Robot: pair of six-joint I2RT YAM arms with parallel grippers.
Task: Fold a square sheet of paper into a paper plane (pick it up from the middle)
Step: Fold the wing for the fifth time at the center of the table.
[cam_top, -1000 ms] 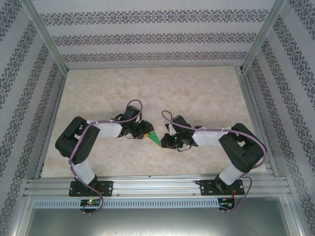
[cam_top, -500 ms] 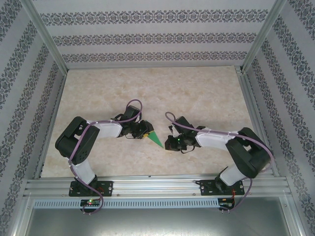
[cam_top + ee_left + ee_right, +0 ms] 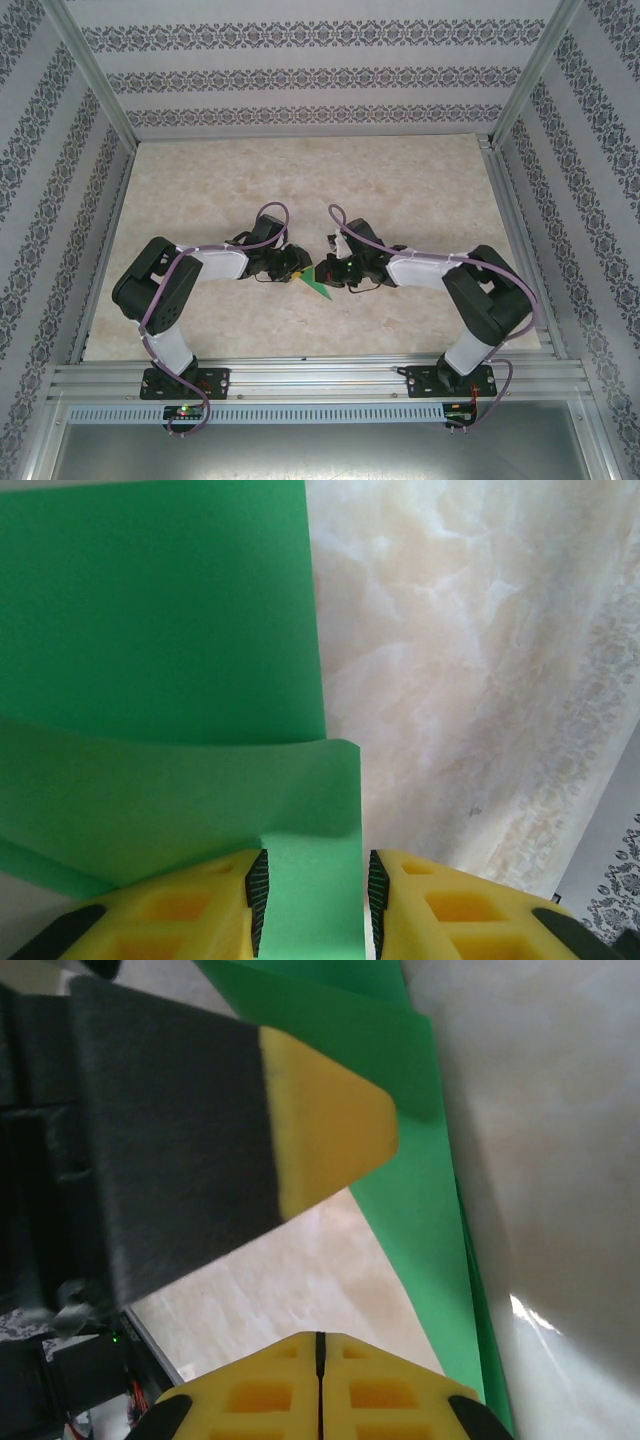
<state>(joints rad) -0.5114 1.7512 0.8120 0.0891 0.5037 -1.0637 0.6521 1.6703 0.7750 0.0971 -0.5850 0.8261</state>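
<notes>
The square sheet of paper point(image 3: 316, 283), bright green and folded to a pointed shape, lies at mid-table between the two grippers. My left gripper point(image 3: 297, 266) is partly open around its folded edge. In the left wrist view a green band point(image 3: 310, 880) fills the gap between the black pads point(image 3: 258, 888), and the rest of the sheet point(image 3: 160, 630) spreads ahead. My right gripper point(image 3: 334, 270) is close on the paper's right side. Its yellow jaws point(image 3: 320, 1345) are shut with nothing between them. Ahead of them are the green paper point(image 3: 420, 1200) and a left fingertip point(image 3: 325, 1130).
The marble tabletop point(image 3: 400, 190) is bare behind and to both sides of the grippers. An aluminium rail point(image 3: 320, 378) runs along the near edge by the arm bases. Patterned walls point(image 3: 320, 75) close in the back and sides.
My right gripper has moved left and slightly away from the bases, up to the paper and the left gripper. The left arm and the paper have stayed in place.
</notes>
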